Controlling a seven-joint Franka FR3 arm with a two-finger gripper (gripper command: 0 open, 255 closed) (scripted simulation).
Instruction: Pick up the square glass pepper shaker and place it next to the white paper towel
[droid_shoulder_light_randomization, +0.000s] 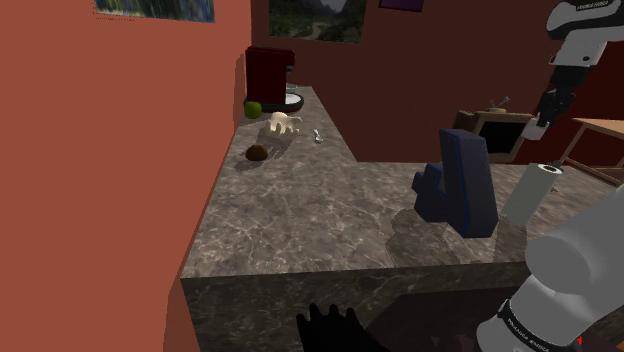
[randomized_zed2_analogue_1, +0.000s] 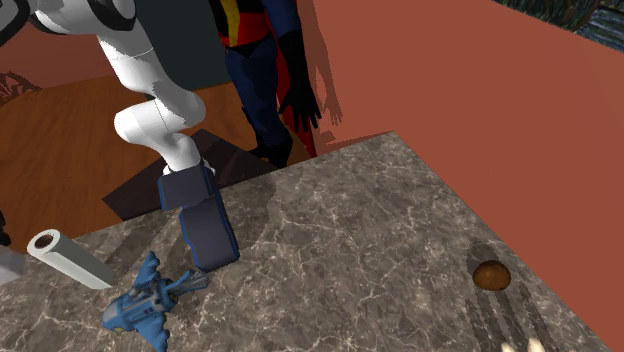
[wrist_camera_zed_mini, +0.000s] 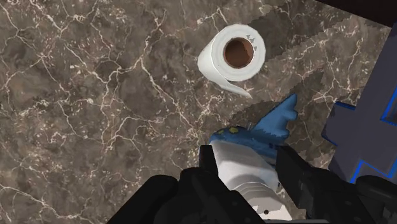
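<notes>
My gripper (wrist_camera_zed_mini: 245, 159) hangs above the marble counter (wrist_camera_zed_mini: 95, 114), shut on a pale squarish pepper shaker (wrist_camera_zed_mini: 245, 172) clasped between both fingers. In the shoulder view the gripper (droid_shoulder_light_randomization: 543, 118) is high at the right, with the shaker's light end (droid_shoulder_light_randomization: 536, 130) showing below it. The white paper towel roll (wrist_camera_zed_mini: 235, 54) stands upright on the counter a short way beyond the shaker, its brown core facing me. The roll (droid_shoulder_light_randomization: 530, 190) is also near the counter's right end, a short way beyond the hand. A blue bird-like figure (wrist_camera_zed_mini: 267, 130) lies between roll and shaker.
A tall dark blue block (droid_shoulder_light_randomization: 462, 180) stands beside the roll (randomized_zed2_analogue_1: 70, 258). Far back are a red coffee machine (droid_shoulder_light_randomization: 268, 70), a green apple (droid_shoulder_light_randomization: 253, 108), a cream figurine (droid_shoulder_light_randomization: 283, 124) and a brown lump (droid_shoulder_light_randomization: 257, 153). A red wall (droid_shoulder_light_randomization: 120, 150) bounds the counter. A dark human figure (randomized_zed2_analogue_1: 265, 60) stands at the counter's edge.
</notes>
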